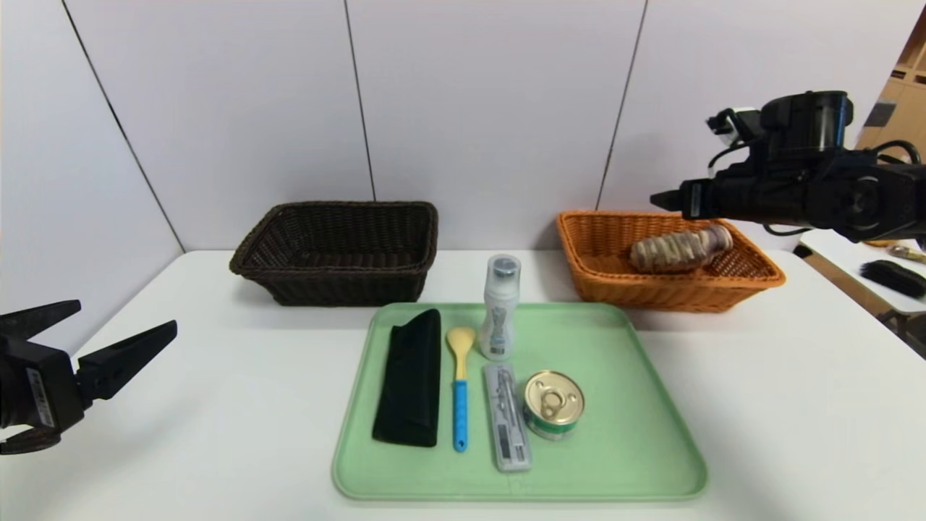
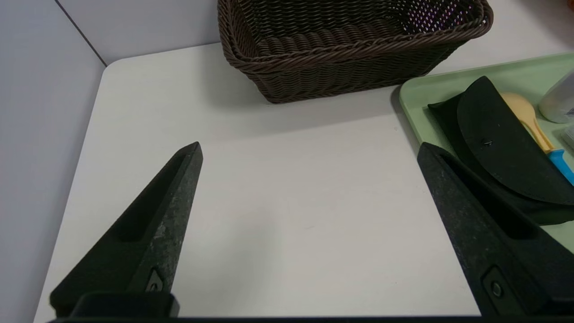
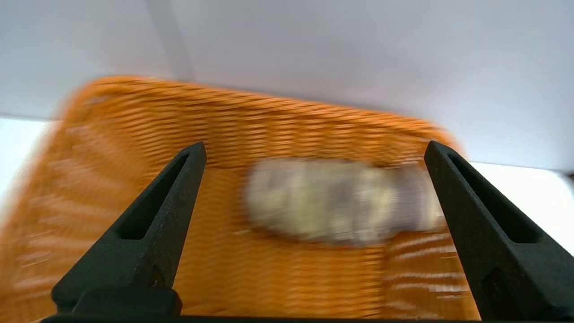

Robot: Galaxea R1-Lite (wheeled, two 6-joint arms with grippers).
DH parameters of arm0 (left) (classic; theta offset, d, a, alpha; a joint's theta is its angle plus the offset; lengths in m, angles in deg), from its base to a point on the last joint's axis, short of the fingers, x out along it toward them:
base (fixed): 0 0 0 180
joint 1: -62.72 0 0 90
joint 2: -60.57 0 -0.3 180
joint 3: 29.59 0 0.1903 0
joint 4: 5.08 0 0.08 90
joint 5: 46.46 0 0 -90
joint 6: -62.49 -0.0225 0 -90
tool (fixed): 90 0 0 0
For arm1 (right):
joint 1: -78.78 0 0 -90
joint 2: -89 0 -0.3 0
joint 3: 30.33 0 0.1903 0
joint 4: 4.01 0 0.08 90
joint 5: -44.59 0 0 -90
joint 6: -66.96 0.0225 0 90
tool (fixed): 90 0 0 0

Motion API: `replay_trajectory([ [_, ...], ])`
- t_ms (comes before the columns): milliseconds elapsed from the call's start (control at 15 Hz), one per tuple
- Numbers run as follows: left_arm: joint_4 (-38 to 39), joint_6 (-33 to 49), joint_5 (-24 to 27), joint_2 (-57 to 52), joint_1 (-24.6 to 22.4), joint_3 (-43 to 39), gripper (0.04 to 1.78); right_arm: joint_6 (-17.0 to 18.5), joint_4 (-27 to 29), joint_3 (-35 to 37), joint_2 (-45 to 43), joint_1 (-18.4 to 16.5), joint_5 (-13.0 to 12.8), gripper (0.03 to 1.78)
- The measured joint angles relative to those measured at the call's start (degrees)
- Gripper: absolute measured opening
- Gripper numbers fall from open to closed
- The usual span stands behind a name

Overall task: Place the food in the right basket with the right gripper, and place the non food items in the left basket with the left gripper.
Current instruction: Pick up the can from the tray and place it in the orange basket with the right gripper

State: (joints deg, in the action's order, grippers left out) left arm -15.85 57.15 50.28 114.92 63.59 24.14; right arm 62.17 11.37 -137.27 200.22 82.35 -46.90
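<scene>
A green tray (image 1: 636, 441) holds a black pouch (image 1: 409, 378), a yellow-and-blue spoon (image 1: 460, 391), an upright white bottle (image 1: 499, 307), a clear flat case (image 1: 508, 416) and a tin can (image 1: 553, 404). A clear jar of beige food (image 1: 678, 248) lies in the orange basket (image 1: 600, 282), also seen in the right wrist view (image 3: 341, 202). My right gripper (image 3: 314, 150) is open and empty above that basket. My left gripper (image 2: 309, 150) is open and empty over bare table, left of the tray. The dark brown basket (image 1: 340, 250) holds nothing.
The pouch (image 2: 502, 148) and the tray's corner (image 2: 415, 96) lie well to the right of my left gripper's fingers (image 2: 453, 193). A second table with a black brush (image 1: 893, 277) stands at the far right. White wall panels close the back.
</scene>
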Motion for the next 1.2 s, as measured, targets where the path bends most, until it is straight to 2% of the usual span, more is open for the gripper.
replay_trajectory([
  [267,0.0,0.0,0.0,-0.2,0.0,-0.5,1.69,8.0,8.3,3.0,-5.5,10.9,-0.1,1.69],
  [467,0.0,0.1,0.0,-0.2,0.0,-1.1,1.69,12.3,14.3,6.5,-8.5,18.1,-0.1,1.69],
  [600,0.0,0.1,0.0,-0.3,0.0,-1.5,1.69,12.3,13.4,10.8,-10.1,20.9,0.3,1.69],
  [667,0.0,0.1,0.0,-0.3,0.0,-1.7,1.69,12.2,10.7,13.9,-10.8,22.0,1.0,1.69],
  [800,0.1,0.2,-0.1,-0.5,0.0,-2.1,1.69,11.1,0.8,22.1,-12.2,23.2,2.9,1.69],
  [933,0.1,0.4,-0.1,-0.8,0.0,-2.9,1.69,9.4,-12.9,31.7,-13.0,23.5,6.1,1.69],
  [1067,0.0,0.6,-0.1,-1.3,0.0,-3.6,1.69,8.6,-32.1,42.1,-12.5,23.5,10.5,1.69],
  [1200,0.0,0.9,-0.1,-1.5,0.0,-3.8,1.69,7.9,-51.5,52.7,-10.8,23.1,13.9,1.69],
])
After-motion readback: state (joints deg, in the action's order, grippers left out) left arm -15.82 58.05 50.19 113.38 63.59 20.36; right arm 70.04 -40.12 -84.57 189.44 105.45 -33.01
